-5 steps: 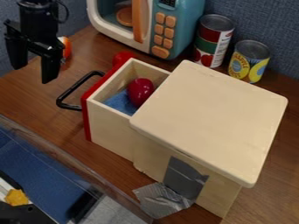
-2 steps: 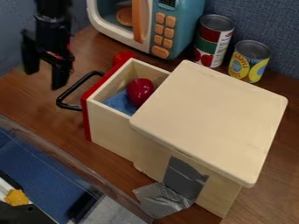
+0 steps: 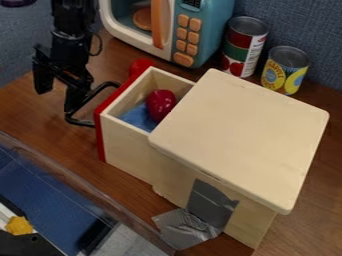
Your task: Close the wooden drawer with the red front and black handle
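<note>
red-fronted, pale wooden drawer [image 3: 127,150] juts from a boxy wooden cabinet [image 3: 240,130], a shiny red oval toy [image 3: 160,104] on blue cloth [image 3: 137,118] inside it. the black two-finger claw [image 3: 56,101] is open and empty at the drawer's black bent handle [image 3: 81,122], contact unclear; this looks like lining-up, and a grip would call for the bar between both fingers. behind stands a teal toy microwave [image 3: 215,20].

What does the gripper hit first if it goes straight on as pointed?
Likely the black drawer handle: the gripper points down, one finger overlapping it in view. Depth's unclear; it might miss and meet the wood-grain tabletop.
</note>
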### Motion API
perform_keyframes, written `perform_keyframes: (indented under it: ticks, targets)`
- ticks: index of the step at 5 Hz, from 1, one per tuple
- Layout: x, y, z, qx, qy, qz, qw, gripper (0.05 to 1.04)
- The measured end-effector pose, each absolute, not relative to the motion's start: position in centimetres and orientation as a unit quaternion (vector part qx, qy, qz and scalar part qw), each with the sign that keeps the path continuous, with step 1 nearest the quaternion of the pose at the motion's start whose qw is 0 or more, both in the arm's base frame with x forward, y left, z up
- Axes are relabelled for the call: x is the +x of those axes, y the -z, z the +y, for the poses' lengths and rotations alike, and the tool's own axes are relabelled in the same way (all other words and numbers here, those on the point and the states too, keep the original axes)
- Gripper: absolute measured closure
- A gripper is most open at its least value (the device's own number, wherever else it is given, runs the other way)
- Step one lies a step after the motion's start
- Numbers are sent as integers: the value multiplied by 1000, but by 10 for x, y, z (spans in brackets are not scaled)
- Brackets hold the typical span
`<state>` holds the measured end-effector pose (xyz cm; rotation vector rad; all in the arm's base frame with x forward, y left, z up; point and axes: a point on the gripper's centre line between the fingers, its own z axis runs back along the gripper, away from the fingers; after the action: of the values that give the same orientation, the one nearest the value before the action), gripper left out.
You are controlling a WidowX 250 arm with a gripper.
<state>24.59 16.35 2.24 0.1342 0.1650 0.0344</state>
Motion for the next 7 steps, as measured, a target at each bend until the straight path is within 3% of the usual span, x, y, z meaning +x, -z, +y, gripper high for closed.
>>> perform_keyframes:
  ticks: [4,6,7]
  targets:
    - [268,-17,83,5,22,59,998,83]
    - [275,-18,68,-1,31,52,998,84]
    - [272,-32,73,-10,6,55,998,84]
